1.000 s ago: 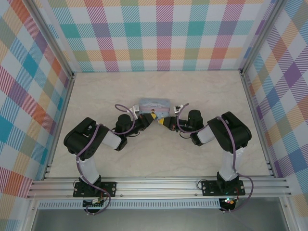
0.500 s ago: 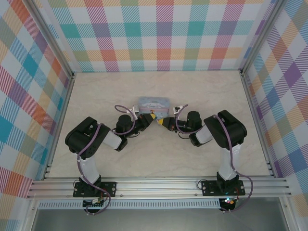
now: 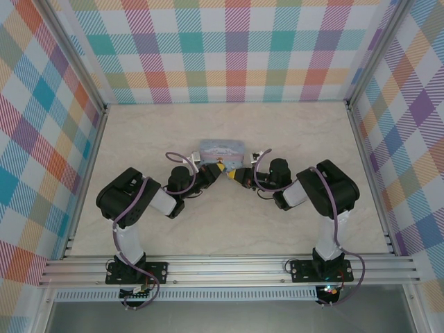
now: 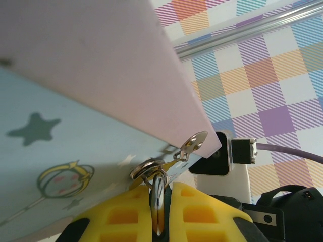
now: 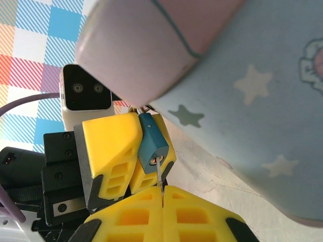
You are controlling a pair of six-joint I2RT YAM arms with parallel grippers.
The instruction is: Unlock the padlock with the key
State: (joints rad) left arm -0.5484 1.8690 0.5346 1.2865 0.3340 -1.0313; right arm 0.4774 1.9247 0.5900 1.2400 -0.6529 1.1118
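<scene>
The small blue padlock [image 5: 152, 143] hangs from the clasp [image 4: 194, 143] of the pale-blue tin [image 3: 222, 148]. My left gripper [image 4: 160, 190] is shut on the padlock, with its thin silvery shackle [image 4: 161, 174] looped through the clasp ring. In the right wrist view, the left gripper's yellow fingers [image 5: 112, 138] flank the blue body. The thin key [image 5: 160, 174] sits with its tip in the keyhole on the padlock's underside. My right gripper [image 5: 162, 194] is shut on the key's other end. In the top view, the left gripper [image 3: 219, 168] and right gripper [image 3: 232, 174] meet in front of the tin.
The tin [image 5: 252, 101] with its pinkish lid [image 4: 101, 60] stands close above both grippers. Bare marble-look tabletop [image 3: 229, 222] lies between the arms and the near rail. Checked walls [image 3: 229, 48] enclose the table on three sides.
The right arm's elbow has shifted slightly to the left. Both grippers stay shut in front of the tin.
</scene>
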